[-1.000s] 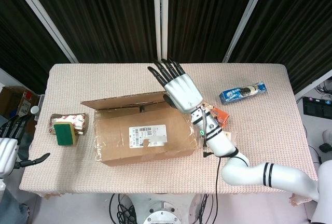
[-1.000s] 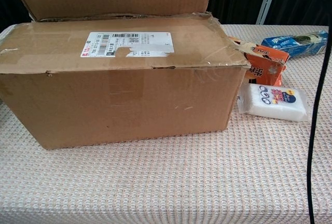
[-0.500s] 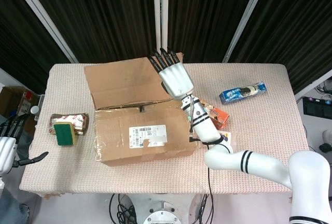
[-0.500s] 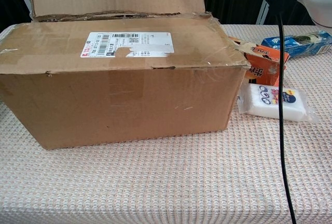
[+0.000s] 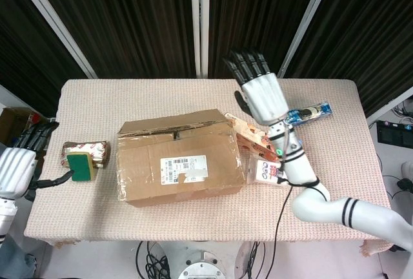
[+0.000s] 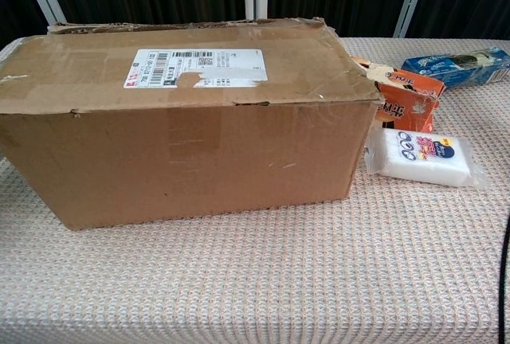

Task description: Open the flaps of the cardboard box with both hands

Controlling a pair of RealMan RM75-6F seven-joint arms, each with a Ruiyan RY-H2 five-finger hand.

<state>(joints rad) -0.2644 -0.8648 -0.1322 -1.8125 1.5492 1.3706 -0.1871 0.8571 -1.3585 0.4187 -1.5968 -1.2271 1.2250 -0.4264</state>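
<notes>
While the far flap (image 5: 174, 126) is folded back from the cardboard box's top and the labelled near flap (image 6: 183, 69) sits flat, the opening step looks only half done. The right hand (image 5: 259, 92) hovers beyond the box's far right corner, fingers (image 5: 247, 66) straight and spread, holding nothing. The left hand (image 5: 19, 163) hangs off the bench's (image 5: 193, 217) left edge, fingers loosely apart and empty, just beside a green sponge (image 5: 80, 166). The box sits mid-bench, its long axis running left to right, its top facing up and its label reading towards the robot. Snack packets (image 6: 406, 105) touch or nearly touch its right end. The next move probably calls for the hands to catch the near flap's free edge and swing it open, without shoving the box.
</notes>
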